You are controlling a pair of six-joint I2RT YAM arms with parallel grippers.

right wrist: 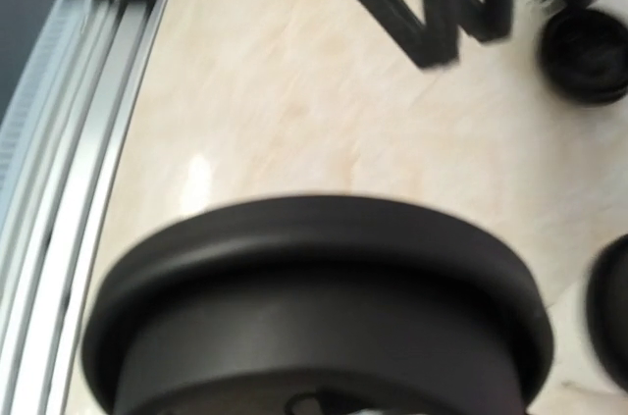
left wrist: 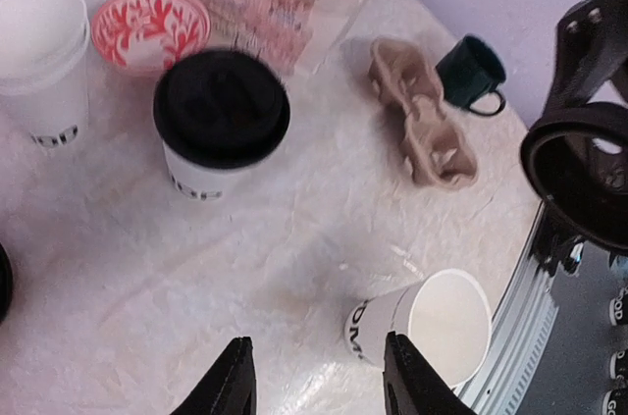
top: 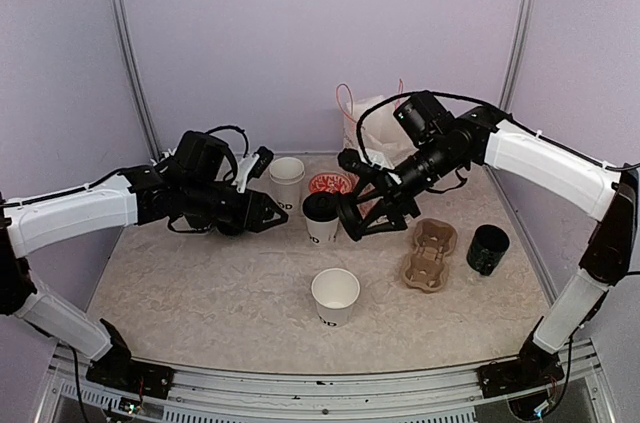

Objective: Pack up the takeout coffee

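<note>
White paper cup (top: pixel 321 218) with round black lid (left wrist: pixel 221 106)

walls (top: pixel 300 33): pale lilac panels | tabletop (top: pixel 200 293): beige marbled | front rail (top: pixel 300 383): metal

The top external camera sits high behind both arm bases and looks down and forward over the whole tabletop (top: pixel 200 293) toward the back wall. The left wrist camera looks past its own claw (left wrist: pixel 316 376) across the tabletop from fairly close, sharing with the overhead view the lidded cup (left wrist: pixel 222 121), the open cup (left wrist: pixel 432 329) and the cardboard carrier (left wrist: pixel 424 119). The right wrist camera is very near, blurred, its lower half filled by a black lid (right wrist: pixel 314 307).
</note>
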